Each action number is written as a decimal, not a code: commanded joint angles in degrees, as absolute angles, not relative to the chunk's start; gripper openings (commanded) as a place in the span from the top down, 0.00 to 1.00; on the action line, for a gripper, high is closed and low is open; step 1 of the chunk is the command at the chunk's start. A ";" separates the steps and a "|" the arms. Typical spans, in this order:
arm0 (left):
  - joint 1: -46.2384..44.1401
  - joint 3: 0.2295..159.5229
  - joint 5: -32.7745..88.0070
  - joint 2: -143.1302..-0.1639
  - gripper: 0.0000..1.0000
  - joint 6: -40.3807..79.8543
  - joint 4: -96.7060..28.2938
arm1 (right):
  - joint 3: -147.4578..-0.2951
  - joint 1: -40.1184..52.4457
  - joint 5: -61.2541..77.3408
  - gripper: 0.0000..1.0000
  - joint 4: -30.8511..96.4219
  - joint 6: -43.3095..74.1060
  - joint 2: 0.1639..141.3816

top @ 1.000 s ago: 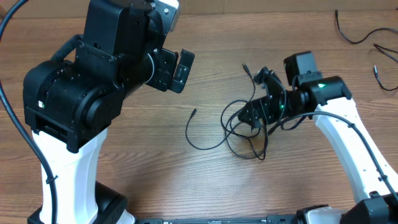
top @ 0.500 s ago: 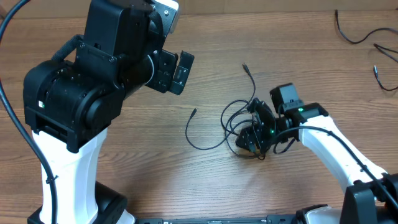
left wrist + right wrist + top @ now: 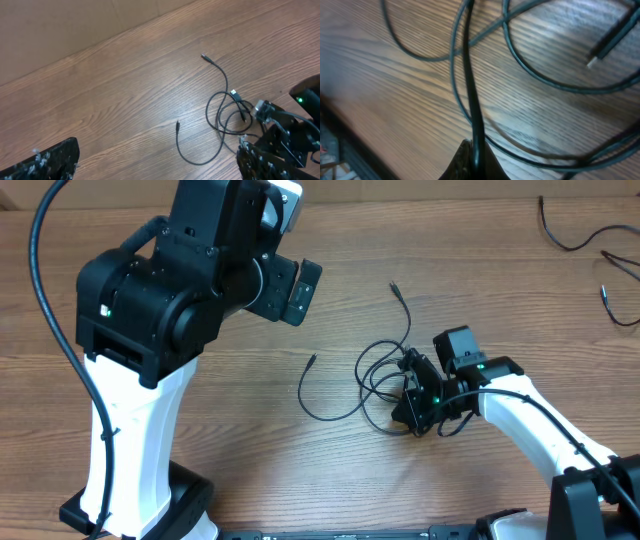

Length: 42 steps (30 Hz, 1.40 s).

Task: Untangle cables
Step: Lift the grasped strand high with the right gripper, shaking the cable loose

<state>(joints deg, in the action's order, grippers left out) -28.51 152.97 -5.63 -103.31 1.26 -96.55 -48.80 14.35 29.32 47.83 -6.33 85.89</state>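
Observation:
The cables (image 3: 385, 380) lie as a small black tangle on the wooden table, right of centre. One loose end (image 3: 312, 360) trails left and another plug end (image 3: 393, 284) points toward the back. My right gripper (image 3: 412, 412) sits low at the tangle's front right edge. In the right wrist view it (image 3: 476, 161) is shut on one cable strand (image 3: 469, 85) that runs up from between the fingertips. My left gripper (image 3: 296, 288) hangs high, left of the tangle and apart from it. Its fingers (image 3: 50, 160) stand wide open over bare wood, with the tangle (image 3: 225, 112) ahead to the right.
More thin black cords (image 3: 575, 235) lie at the table's far right corner, with another end (image 3: 620, 300) below them. The left arm's bulky body and white base (image 3: 130, 460) fill the left side. A brown cardboard wall (image 3: 75, 25) stands behind the table.
My right gripper came down toward the front of the tangle and closed on a strand. The left arm shifted slightly to the right, its gripper still open.

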 commanded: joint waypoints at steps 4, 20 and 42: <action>-28.53 153.16 -4.91 -102.56 0.00 -0.27 -96.18 | -72.07 14.61 32.69 0.96 54.26 -1.30 85.10; -28.53 153.14 -4.86 -102.63 0.00 -0.25 -96.77 | -116.92 12.05 13.61 0.96 58.85 -3.09 85.08; -28.53 153.14 -4.86 -102.67 0.00 -0.25 -95.11 | -131.92 6.24 12.05 0.96 51.55 -6.15 86.13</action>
